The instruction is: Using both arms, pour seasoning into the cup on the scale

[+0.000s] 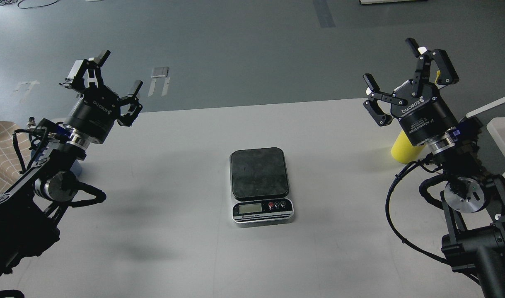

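The seasoning (404,151) stands on the surface (186,174) at far right, mostly hidden behind the right gripper (405,74) — only its yellow lower body and tip show, so its axis is a guess at upright. That arm is plainly nearer; its jaws are spread and empty, above the bottle. The left gripper (107,78) is likewise spread — the scale (258,171) sits bare at centre, no cup clearly visible.

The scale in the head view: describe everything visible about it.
The scale sits flat at the centre of the white table, apart from both arms. Its dark, square, rounded-corner plate looks matte, slightly scuffed and bare: no cup stands on it. Nearest the camera, a silver front panel carries a pale LCD, whose reading is illegible, and three small round buttons, one red. Nothing touches it but the table.
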Controlling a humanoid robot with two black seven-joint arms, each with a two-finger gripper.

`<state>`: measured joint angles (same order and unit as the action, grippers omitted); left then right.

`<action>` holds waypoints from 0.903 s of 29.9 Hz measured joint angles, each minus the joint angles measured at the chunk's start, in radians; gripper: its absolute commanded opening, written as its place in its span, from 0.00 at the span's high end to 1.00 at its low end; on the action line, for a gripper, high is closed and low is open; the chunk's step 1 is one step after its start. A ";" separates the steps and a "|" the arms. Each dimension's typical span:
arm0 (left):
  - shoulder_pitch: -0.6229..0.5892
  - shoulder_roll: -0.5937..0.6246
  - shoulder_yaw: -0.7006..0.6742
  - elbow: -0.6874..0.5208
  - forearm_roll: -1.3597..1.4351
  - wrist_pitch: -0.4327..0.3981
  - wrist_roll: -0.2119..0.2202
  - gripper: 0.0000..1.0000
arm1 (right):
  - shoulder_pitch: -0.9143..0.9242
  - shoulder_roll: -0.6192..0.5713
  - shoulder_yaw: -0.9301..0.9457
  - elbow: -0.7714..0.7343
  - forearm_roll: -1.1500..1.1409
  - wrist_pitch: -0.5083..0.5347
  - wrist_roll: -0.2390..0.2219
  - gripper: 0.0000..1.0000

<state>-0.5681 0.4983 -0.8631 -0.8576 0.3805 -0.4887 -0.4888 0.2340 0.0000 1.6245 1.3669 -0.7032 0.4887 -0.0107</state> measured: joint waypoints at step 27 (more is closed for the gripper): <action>0.000 -0.001 0.006 0.000 0.000 0.000 0.000 0.02 | 0.002 0.000 0.002 -0.006 -0.007 0.000 0.001 0.00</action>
<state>-0.5676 0.4970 -0.8575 -0.8575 0.3804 -0.4887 -0.4888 0.2357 0.0000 1.6261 1.3610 -0.7102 0.4887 -0.0100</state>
